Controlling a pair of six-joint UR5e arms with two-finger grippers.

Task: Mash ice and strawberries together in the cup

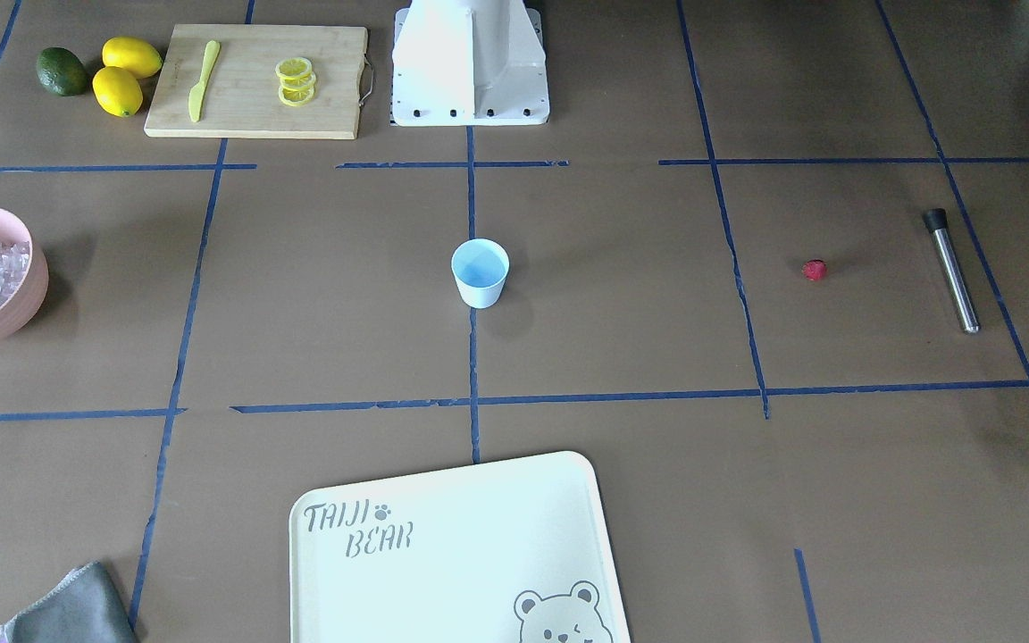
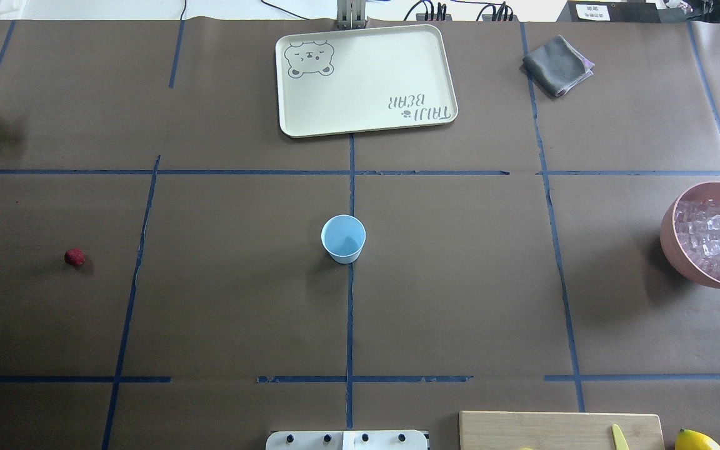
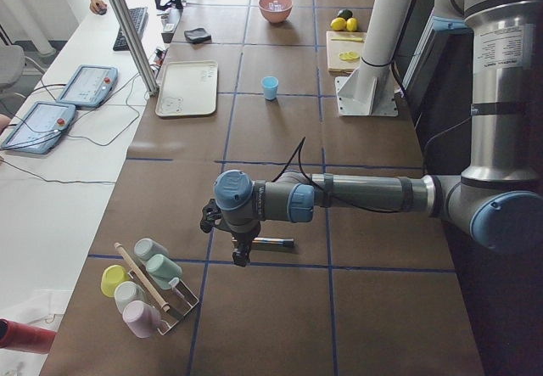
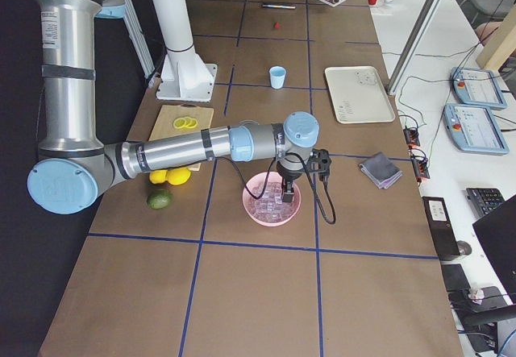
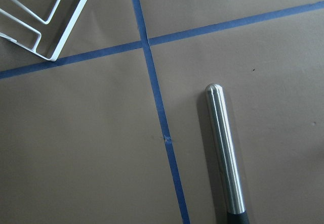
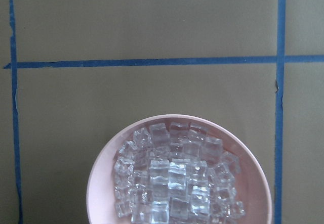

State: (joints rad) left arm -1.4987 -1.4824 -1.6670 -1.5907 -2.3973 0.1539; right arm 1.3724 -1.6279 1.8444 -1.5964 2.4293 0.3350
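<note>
A: Wide brown counter (image 2: 460, 300), and the pink bowl (image 2: 669, 234) sits at the robot's far right with the right hand (image 4: 288, 198) poised over it. Whether it is open or closed, I cannot tell from here.

B: Same for the left hand (image 3: 241, 260). It hovers above the steel rod (image 1: 952, 272) at the far left, its spread unreadable and nothing visibly held.

A: The cup (image 2: 343, 238) stands upright in the centre and looks empty. I'd call it light and thin-walled, so it could tip or crush. Steady it low on the wall.

B: The strawberry (image 2: 74, 257) lies alone near the rod. It's probably soft and could roll, so pinch it gently across the middle.

A: The ice (image 6: 172, 176) is heaped in the bowl. It's likely hard and slick, so take one top cube by its flat faces.
</note>
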